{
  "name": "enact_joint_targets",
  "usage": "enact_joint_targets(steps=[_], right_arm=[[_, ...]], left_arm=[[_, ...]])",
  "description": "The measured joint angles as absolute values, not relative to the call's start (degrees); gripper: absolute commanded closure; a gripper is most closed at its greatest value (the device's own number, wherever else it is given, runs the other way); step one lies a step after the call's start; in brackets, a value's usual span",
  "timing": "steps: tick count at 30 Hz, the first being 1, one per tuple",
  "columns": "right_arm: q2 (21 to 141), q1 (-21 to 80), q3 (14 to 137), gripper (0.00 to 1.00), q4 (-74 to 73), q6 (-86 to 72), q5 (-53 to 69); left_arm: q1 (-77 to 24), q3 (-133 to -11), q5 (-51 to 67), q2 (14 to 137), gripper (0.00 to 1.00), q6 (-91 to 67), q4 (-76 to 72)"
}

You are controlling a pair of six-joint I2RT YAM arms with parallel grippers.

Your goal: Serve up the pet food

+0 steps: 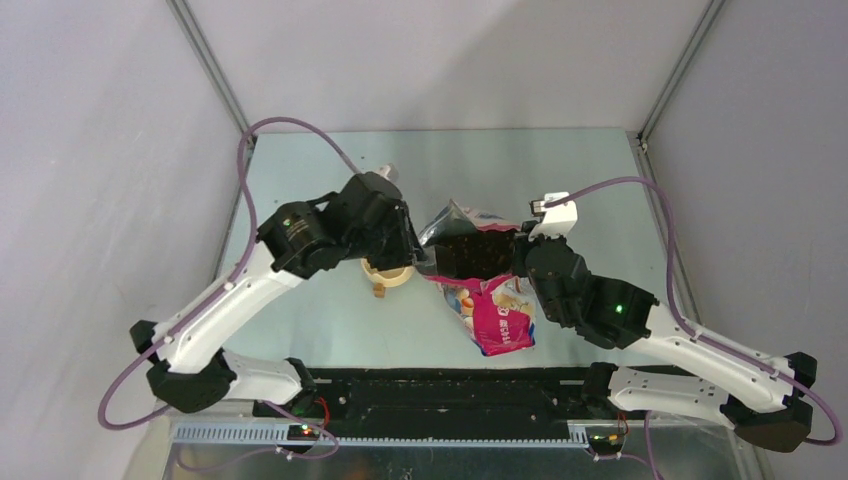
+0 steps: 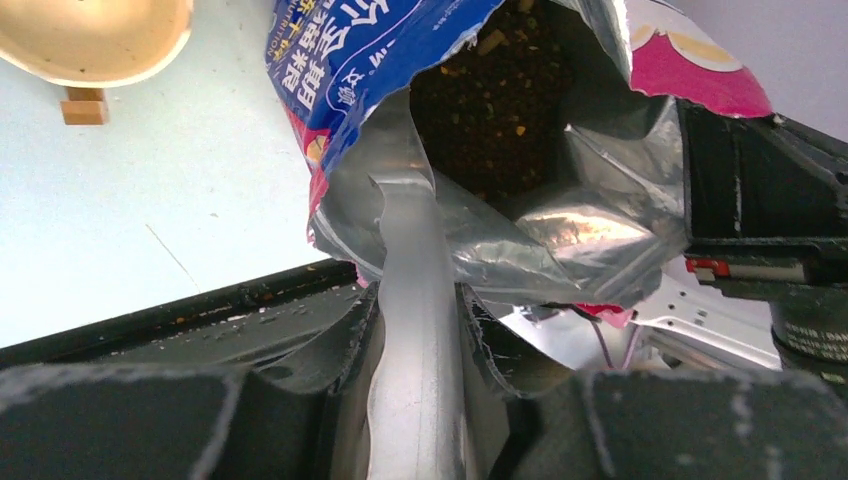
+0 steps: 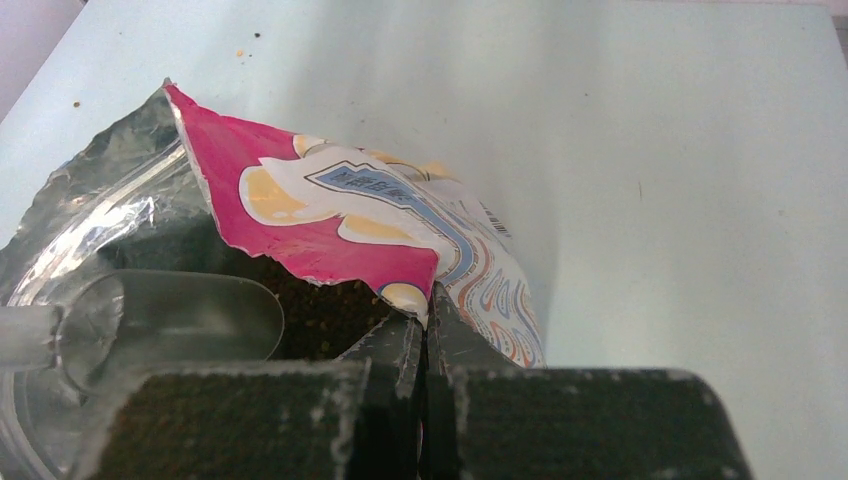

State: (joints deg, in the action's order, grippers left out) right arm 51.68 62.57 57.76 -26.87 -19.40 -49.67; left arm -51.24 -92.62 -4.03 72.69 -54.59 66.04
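A glossy blue-and-pink bag (image 1: 492, 315) stands open at mid-table, with dark brown pet food (image 1: 475, 255) showing in its mouth. My left gripper (image 1: 418, 258) is shut on the handle of a clear plastic scoop (image 2: 412, 250), which reaches into the bag (image 2: 380, 60) over the pet food (image 2: 490, 110). In the right wrist view the scoop's bowl (image 3: 170, 320) lies inside the bag just above the pet food (image 3: 330, 310). My right gripper (image 1: 517, 252) is shut on the bag's torn pink rim (image 3: 330, 215), its fingertips (image 3: 425, 320) pinching the edge.
A cream bowl (image 1: 388, 272) sits on the table just left of the bag, under my left wrist, with a small wooden block (image 2: 84, 106) beside it. A few loose crumbs lie on the black strip (image 2: 230, 310) at the near edge.
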Motion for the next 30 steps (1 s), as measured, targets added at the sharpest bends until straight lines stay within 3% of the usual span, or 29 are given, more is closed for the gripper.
enact_joint_targets(steps=[17,30], right_arm=[[51.4,62.8,57.8,1.0,-27.2,-19.2,-49.6],[52.1,62.9,57.8,1.0,-26.3,-19.7,-49.6]], left_arm=[[-57.3,-111.8,-20.1,100.4,1.0,-57.3,80.6],[-58.4,-103.1,-18.8,98.1,1.0,-49.1,71.9]])
